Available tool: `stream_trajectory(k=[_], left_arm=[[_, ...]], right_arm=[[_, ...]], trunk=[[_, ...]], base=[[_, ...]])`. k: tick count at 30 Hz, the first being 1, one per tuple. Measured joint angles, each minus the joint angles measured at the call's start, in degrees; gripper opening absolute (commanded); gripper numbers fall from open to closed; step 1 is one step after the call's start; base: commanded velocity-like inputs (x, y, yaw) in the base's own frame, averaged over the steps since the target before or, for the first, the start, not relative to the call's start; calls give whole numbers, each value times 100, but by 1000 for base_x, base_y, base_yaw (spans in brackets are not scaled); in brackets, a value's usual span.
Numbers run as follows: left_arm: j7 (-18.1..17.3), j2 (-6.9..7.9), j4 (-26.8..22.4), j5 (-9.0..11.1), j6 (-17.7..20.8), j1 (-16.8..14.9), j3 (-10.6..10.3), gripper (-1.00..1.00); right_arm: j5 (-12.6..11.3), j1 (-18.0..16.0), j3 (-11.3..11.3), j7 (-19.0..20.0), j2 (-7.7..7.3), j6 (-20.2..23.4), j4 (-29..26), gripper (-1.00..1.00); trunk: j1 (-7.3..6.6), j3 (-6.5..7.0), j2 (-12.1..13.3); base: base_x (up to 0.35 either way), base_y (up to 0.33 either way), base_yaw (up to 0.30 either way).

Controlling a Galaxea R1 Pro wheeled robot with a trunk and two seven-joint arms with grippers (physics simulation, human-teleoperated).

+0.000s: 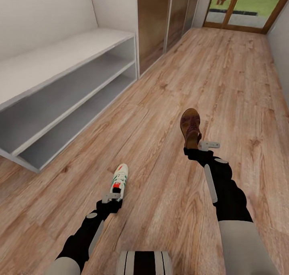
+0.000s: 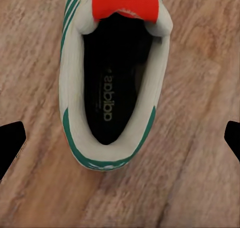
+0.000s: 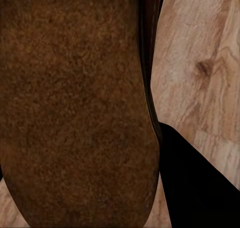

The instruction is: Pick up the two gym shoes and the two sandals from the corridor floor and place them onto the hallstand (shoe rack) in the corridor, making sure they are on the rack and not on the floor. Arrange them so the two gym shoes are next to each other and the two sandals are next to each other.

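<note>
Sneaker (image 1: pixel 120 180) lies on the corridor floor (image 1: pixel 168 86), heel toward the left tool (image 1: pixel 111 197), long axis in line with it, fingers spread wide either side. Right tool (image 1: pixel 199 146) grips the sandal (image 1: pixel 190 127); hallstand (image 1: pixel 60 94) waits left.

The gym shoe's (image 2: pixel 112 83) toe runs off the left wrist frame; the sandal's (image 3: pixel 75 108) sole overflows the right wrist frame, straps hidden.

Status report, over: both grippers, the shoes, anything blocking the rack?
Left gripper open over gym shoe. Right gripper at sandal heel, grip unclear. Rack unobstructed.
</note>
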Motion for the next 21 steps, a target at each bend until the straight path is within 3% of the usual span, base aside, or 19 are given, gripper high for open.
stream_trajectory(k=[6,10,17,21], left_arm=[[0,0,-8,-79,-855,-3,-2,100],[-2,0,-18,-193,-1103,-3,-1,100],[-6,0,-16,-225,-1460,-3,0,100],[-7,0,-18,-227,-1515,-3,0,100]], right_arm=[[0,0,-6,0,0,0,-4,-100],[1,0,-8,0,-6,0,-9,-100],[0,0,-9,0,-8,0,-8,-100],[1,0,-9,0,-5,1,-4,-100]], trunk=[[0,-15,0],[0,-17,0],[0,-17,0],[11,-108,-5]], base=[[0,0,0],[0,0,0],[0,0,0],[0,0,0]])
